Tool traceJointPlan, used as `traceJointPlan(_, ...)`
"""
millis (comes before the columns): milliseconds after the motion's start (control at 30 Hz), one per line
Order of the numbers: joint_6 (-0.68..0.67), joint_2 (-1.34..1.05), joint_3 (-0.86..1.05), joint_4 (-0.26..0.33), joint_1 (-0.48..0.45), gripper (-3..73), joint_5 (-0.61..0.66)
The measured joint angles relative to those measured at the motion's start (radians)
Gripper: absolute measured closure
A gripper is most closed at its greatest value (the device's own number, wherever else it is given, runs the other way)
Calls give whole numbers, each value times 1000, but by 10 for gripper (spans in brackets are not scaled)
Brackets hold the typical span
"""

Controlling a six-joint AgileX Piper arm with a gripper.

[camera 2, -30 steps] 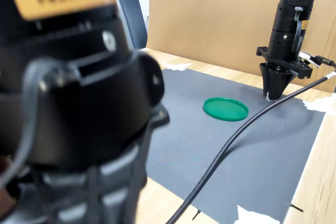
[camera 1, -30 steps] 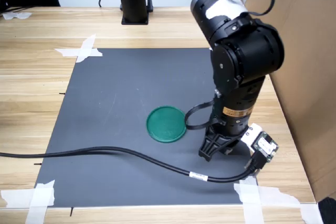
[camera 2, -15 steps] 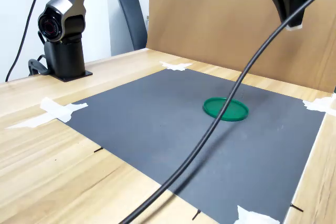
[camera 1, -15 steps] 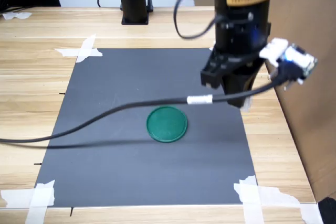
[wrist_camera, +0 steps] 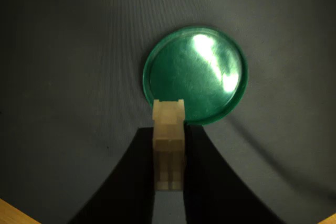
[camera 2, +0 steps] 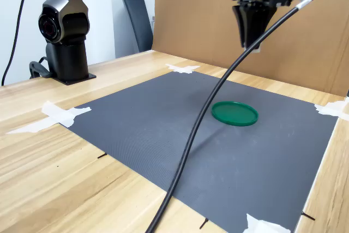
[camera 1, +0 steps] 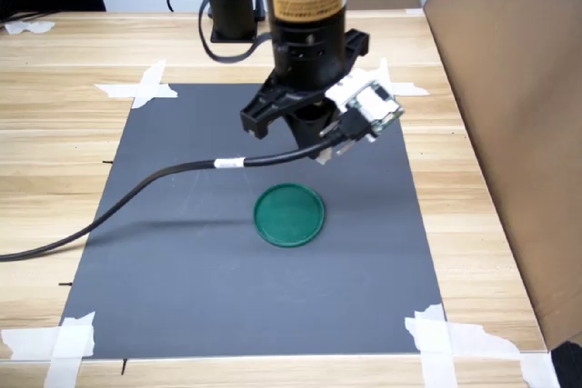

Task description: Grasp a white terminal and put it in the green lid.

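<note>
The white terminal (wrist_camera: 168, 145) is clamped upright between the claw (wrist_camera: 168, 182) tips, held high above the mat. In the wrist view the green lid (wrist_camera: 195, 73) lies just ahead, so a short forward shift and descent is likely needed.

A dark grey mat (camera 1: 218, 224) lies flat on a light wooden table (camera 1: 55, 134), and the green lid sits on it. White tape strips (camera 1: 145, 86) fix the mat's corners to the wood. A tall brown cardboard sheet (camera 1: 509, 115) stands upright just beside the mat's edge on the first exterior view's right. Beyond the mat's far corner, past the table edge in the second exterior view, is what looks like a dark chair back (camera 2: 137, 21), though it is only partly seen.
</note>
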Motion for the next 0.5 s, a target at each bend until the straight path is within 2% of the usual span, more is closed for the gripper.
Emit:
traceJointPlan(67, -6, -10, 54, -8, -6, 614, -13)
traceJointPlan(167, -42, -30, 201, -13, -48, 614, -103)
traceJointPlan(267, -54, -30, 223, -13, -61, 614, -132)
traceJointPlan(333, -106, -26, 256, -5, -102, 614, -208)
traceJointPlan(500, -132, 58, 256, 13, -102, 614, -222)
